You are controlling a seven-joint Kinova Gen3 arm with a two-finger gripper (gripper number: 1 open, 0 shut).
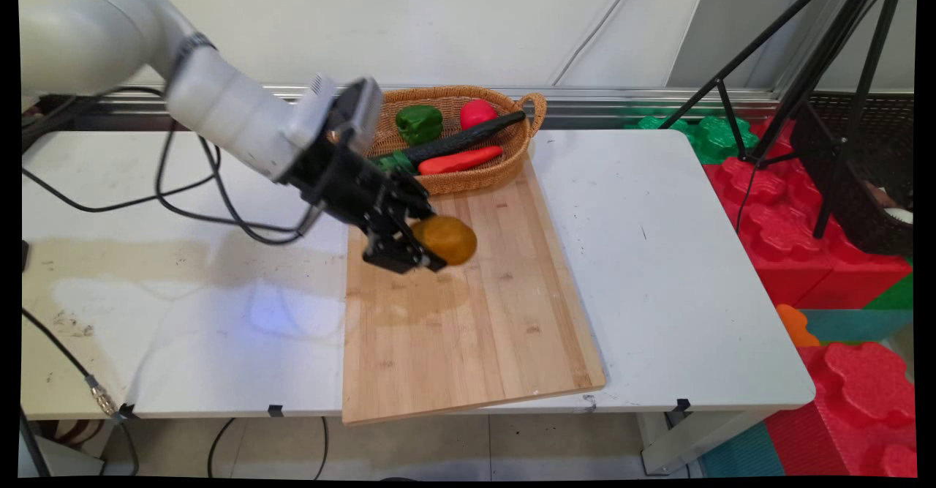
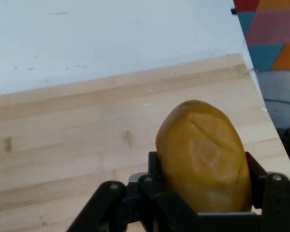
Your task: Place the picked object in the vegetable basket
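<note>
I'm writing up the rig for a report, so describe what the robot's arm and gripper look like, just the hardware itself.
The arm is made of thick, rounded white links with a dark ring at one joint. A pale grey block sits at the wrist. The gripper is black, an open linkage of bars and pivots ending in two fingers. Thin black cables hang in loops from the arm. No lettering shows on it.

Lab: camera tripod [image 1: 804, 71], foam floor mats [image 1: 804, 254], white table [image 1: 658, 254]

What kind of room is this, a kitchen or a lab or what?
Most likely a robot test lab staged as a kitchen: the claw holds a toy-like potato over a cutting board, a camera tripod stands by, and foam play mats cover the floor.
</note>
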